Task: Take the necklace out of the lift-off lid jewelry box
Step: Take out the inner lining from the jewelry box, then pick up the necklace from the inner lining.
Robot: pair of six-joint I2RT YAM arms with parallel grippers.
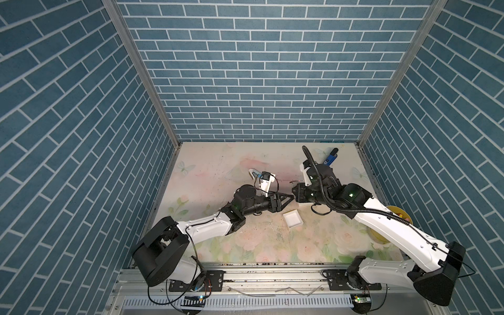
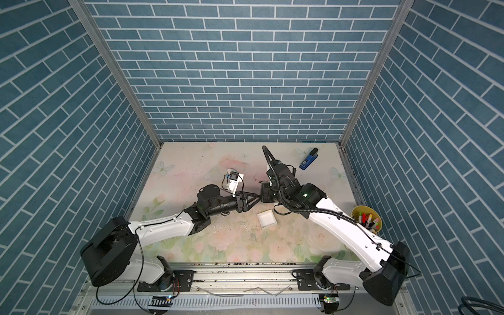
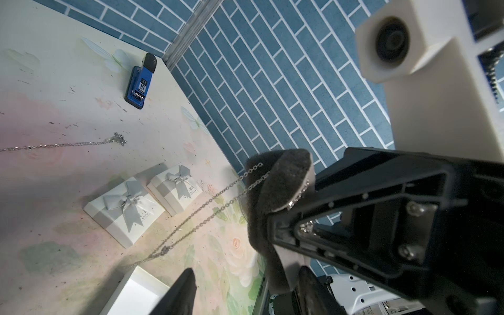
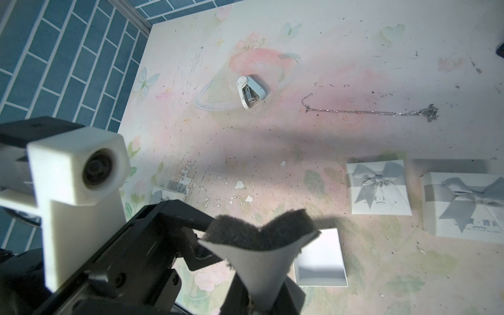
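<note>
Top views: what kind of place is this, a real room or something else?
Probably a robot test booth, not a real room: brick-print walls in a metal frame, a left arm and a right arm mounted on a rail, and a floral mat.

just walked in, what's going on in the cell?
The right gripper is clamped on the grey foam insert, held in the air, out of the open white jewelry box. The necklace dangles from the insert. The left gripper, jaws open, straddles the insert's edge, apparently going for the necklace. A second necklace lies on the table.
</note>
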